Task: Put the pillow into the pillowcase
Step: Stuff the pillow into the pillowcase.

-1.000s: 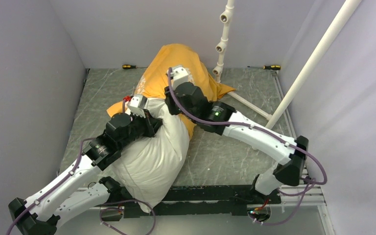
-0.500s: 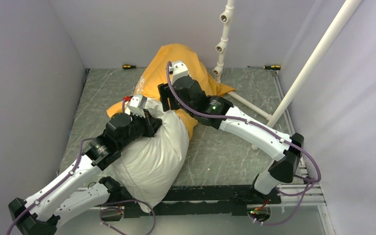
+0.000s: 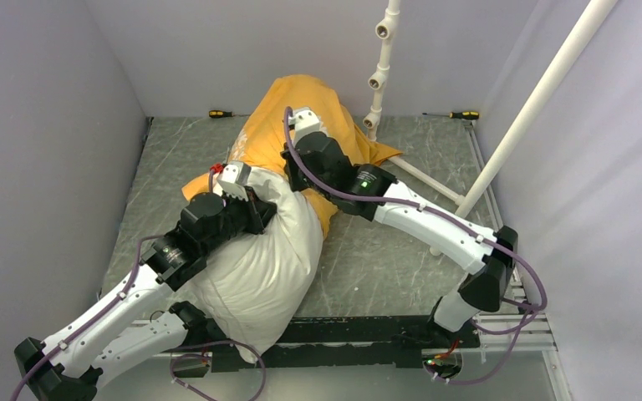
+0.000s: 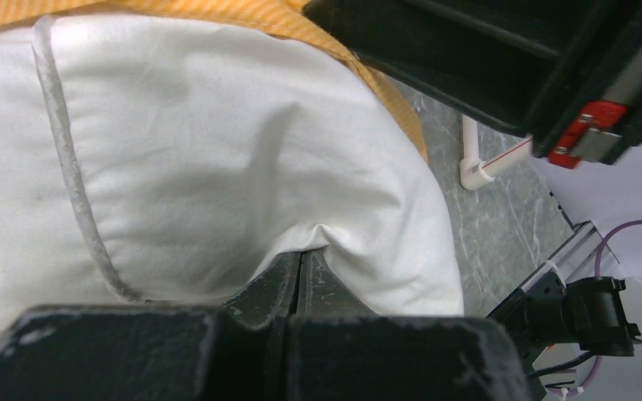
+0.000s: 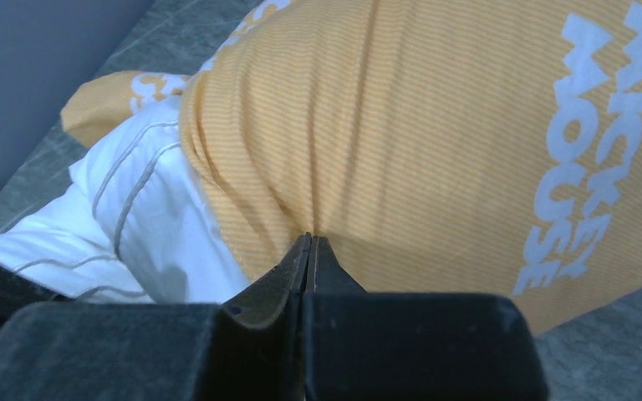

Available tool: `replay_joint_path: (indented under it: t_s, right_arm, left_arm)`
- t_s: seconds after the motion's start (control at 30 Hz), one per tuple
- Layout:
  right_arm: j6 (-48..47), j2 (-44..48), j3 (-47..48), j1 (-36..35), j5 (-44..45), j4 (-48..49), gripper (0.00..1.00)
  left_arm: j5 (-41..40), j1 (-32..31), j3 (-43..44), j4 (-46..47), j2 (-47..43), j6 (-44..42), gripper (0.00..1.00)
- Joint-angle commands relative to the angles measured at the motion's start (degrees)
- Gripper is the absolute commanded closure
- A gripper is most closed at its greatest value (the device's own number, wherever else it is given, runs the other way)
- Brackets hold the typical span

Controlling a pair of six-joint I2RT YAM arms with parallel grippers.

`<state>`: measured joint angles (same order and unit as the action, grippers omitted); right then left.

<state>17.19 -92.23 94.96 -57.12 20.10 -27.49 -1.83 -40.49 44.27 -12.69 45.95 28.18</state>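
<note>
White block letters reading "MICKEY MOUSE" run sideways across the orange-yellow striped pillowcase [image 3: 263, 134] in the right wrist view. More white print shows on the case at the pillow's far left corner, but it is too small to read.

The white pillow [image 3: 259, 267] lies at an angle on the grey table [image 3: 384, 259]. Its far end is inside the pillowcase. Its near end is bare and bulges out toward the arm bases. The mouth of the case crosses the pillow about midway, with grey piping on the pillow showing just outside it.

The left gripper [image 4: 301, 259] sits on the bare part of the pillow, just short of the mouth of the case. Its jaws are clenched together and the white fabric puckers at their tips, so it is pinching a small fold of the pillow.

The right gripper [image 5: 309, 246] is over the covered far part of the pillow. Its jaws are pressed tight, and the orange cloth creases into their tips at the rim of the case, so it is gripping the pillowcase.

In the overhead view both sets of jaws are hidden under the wrists. The left arm also covers the pillow's left edge. A small red mark by the pillow's far left corner is too small to identify.

To the right of the pillow's far end stands a white PVC pipe upright [image 3: 380, 67]. Two screwdrivers [image 3: 221, 113] [image 3: 466, 114] lie against the back wall.
</note>
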Motion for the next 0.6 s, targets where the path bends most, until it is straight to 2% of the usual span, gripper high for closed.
replay_joint_path:
  t_s: [0.0, 0.03, 0.17, 0.27, 0.4, 0.57]
  right_arm:
    - [1.5, 6.7, -2.8, 0.1, -4.8, 2.9, 1.0]
    - [1.8, 7.4, -3.4, 0.1, -4.9, 2.9, 1.0]
    - [2.5, 9.8, -5.9, 0.1, -3.6, 2.9, 0.59]
    - [2.3, 9.7, -6.3, 0.0, -2.8, 1.2, 0.42]
    - [2.2, 8.9, -7.3, 0.0, -2.9, 0.6, 0.35]
    - [2.4, 5.6, -6.1, 0.0, 0.5, -2.0, 0.32]
  left_arm:
    - [2.0, -0.7, -2.3, -2.4, 1.8, 2.0, 1.0]
    - [2.0, -0.7, -2.4, -2.2, 1.8, 2.1, 1.0]
    - [2.0, -0.7, -2.5, -2.3, 1.5, 2.2, 1.0]
    - [2.0, -0.8, -2.4, -2.5, 1.2, 2.1, 1.0]
    - [2.0, -0.8, -2.4, -2.9, 1.1, 2.0, 1.0]
    - [2.0, -0.8, -2.7, -3.0, 0.8, 2.3, 1.0]
